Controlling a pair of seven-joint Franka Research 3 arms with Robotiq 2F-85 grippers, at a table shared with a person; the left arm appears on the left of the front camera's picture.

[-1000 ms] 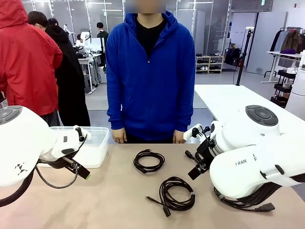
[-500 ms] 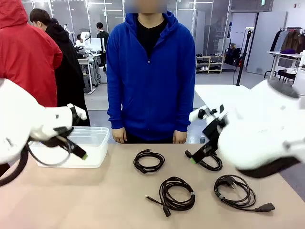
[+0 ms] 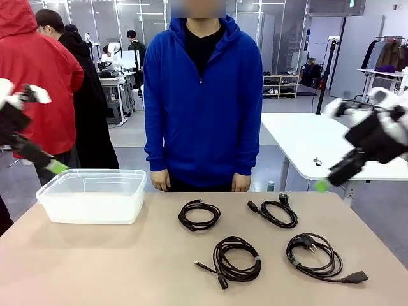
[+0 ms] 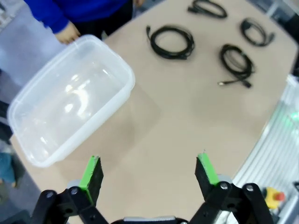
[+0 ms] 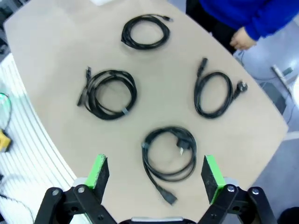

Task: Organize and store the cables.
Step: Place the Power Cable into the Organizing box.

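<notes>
Front view: four coiled thin black cables [image 3: 199, 215] lie apart on the beige table [image 3: 127, 261], right of a clear plastic tub [image 3: 92, 194]. Left wrist view: the left gripper [image 4: 148, 170] gapes empty above the table beside the tub. Right wrist view: the right gripper [image 5: 154, 173] gapes empty over the cables.

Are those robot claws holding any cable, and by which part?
Nothing is held: left gripper and right gripper are open and empty; four cables lie on the table.
</notes>
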